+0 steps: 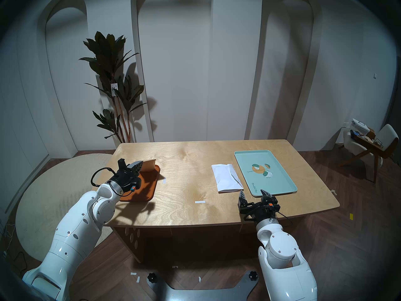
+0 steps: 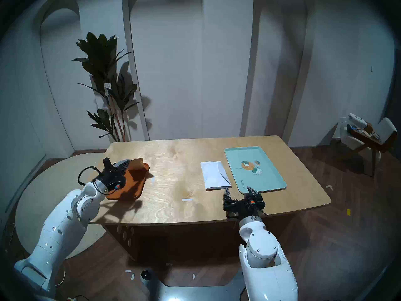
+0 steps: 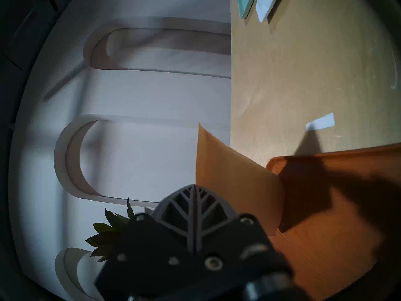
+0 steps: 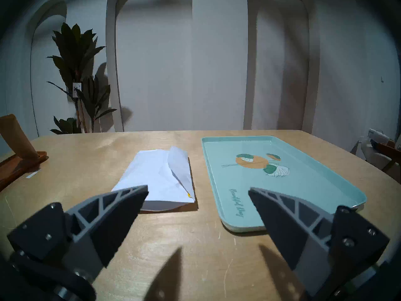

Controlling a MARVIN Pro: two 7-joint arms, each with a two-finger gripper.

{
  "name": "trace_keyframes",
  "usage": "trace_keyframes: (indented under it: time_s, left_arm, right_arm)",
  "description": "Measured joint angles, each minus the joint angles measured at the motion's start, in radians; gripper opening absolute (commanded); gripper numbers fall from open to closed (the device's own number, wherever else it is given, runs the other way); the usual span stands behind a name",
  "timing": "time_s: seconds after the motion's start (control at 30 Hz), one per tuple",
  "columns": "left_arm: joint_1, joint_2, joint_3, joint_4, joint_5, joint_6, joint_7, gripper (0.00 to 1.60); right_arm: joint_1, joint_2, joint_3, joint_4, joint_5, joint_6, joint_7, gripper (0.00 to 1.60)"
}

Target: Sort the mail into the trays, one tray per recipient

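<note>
My left gripper (image 1: 138, 164) is shut on the tan kraft envelope (image 1: 149, 165), holding it tilted over the far end of the orange-brown wood-grain tray (image 1: 149, 185). In the left wrist view the shut fingers (image 3: 194, 205) pinch the envelope (image 3: 234, 181), whose lower end reaches the tray (image 3: 325, 224). White envelopes (image 1: 227, 177) with a pointed flap lie flat on the table, just left of the empty mint-green tray (image 1: 282, 181). My right gripper (image 1: 253, 193) is open and empty, low over the table near the front edges of the white envelopes (image 4: 160, 174) and the mint tray (image 4: 303, 183).
Two small white tape strips lie on the wooden table (image 1: 191, 155), one mid-front (image 1: 199, 202) and one beside the orange tray (image 1: 164, 180). A potted plant (image 1: 112, 81) stands behind the table's left corner. A chair (image 1: 368, 146) stands at the far right.
</note>
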Motion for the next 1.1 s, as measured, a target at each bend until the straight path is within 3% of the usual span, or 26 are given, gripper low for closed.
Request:
trace_keyframes:
  time_s: [0.7, 1.1]
  left_arm:
    - [0.114, 0.087, -0.043, -0.03, -0.073, -0.125, -0.062, 0.0]
    - [0.128, 0.109, -0.053, -0.005, -0.095, -0.17, -0.072, 0.0]
  right_arm:
    - [0.0, 0.0, 0.0, 0.0, 0.0, 0.0, 0.0, 1.6]
    - [0.0, 0.0, 0.0, 0.0, 0.0, 0.0, 0.0, 1.6]
